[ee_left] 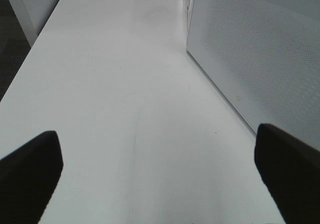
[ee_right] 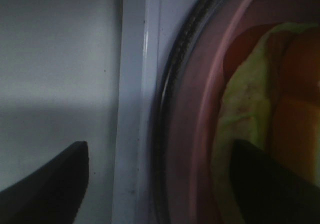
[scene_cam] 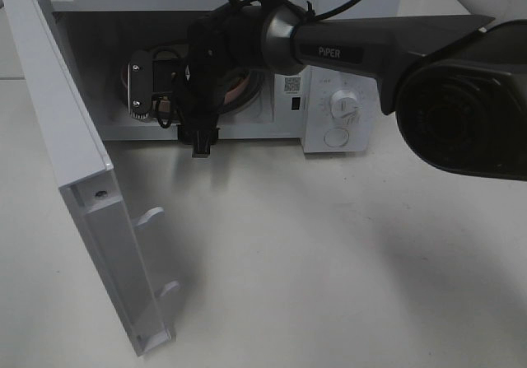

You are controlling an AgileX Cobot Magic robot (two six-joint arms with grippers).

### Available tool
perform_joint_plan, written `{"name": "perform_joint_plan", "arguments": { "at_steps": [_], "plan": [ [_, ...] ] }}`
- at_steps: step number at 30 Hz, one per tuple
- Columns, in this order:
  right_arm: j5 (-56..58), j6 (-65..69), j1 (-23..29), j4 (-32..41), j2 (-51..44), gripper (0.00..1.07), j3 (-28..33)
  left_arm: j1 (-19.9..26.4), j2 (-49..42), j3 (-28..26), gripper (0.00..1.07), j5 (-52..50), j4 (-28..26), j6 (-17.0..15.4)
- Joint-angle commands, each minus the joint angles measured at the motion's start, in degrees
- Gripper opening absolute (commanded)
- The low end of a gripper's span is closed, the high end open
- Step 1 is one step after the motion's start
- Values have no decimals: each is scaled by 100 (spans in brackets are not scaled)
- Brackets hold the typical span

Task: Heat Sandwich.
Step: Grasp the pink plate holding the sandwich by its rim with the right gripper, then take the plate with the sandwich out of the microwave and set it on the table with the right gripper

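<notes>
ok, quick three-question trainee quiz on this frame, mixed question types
1. True or false: the white microwave's door is shut.
2. The right pincer is: A) inside the microwave cavity, B) over the bare table, C) at the timer dial.
3. What lies on the round pink plate?

Key:
1. False; it is swung open.
2. A; its jaws are apart by the plate's rim.
3. The sandwich, orange crust with pale green filling.

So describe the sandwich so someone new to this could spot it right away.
Find the white microwave with its door swung open. Inside, a round pink plate sits on the turntable, and the sandwich lies on it: the only food there, showing pale green filling and orange crust.
</notes>
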Motion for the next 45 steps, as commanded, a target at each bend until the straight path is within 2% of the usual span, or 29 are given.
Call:
{"name": "perform_joint_plan", "arguments": {
  "at_steps": [1, 4, 5, 6, 8, 9, 34, 38, 45],
  "plan": [
    [0, 80, 17, 69, 17, 72, -29, 17, -40, 23, 100, -46, -40, 0],
    [40, 212, 6, 69, 11, 49, -29, 17, -40, 23, 100, -46, -40, 0],
    [40, 212, 6, 69, 11, 49, -29, 17, -40, 23, 100, -46, -40, 0],
    [97, 384, 0, 69, 0, 27, -29, 17, -40, 23, 100, -46, -40, 0],
    [160, 573, 0, 69, 0, 4, -29, 17, -40, 23, 100, -46, -40, 0],
    [195, 665, 0, 69, 0, 0, -29, 17, -40, 23, 100, -46, -40, 0],
    [413, 258, -6, 264, 0, 0, -11, 17, -40, 23, 100, -46, -40, 0],
    [57, -286, -6, 344, -229, 0, 395, 17, -40, 23, 100, -46, -40, 0],
    [-453, -464, -6, 344, -493, 0, 871, 17, -40, 23, 100, -46, -40, 0]
  ]
}}
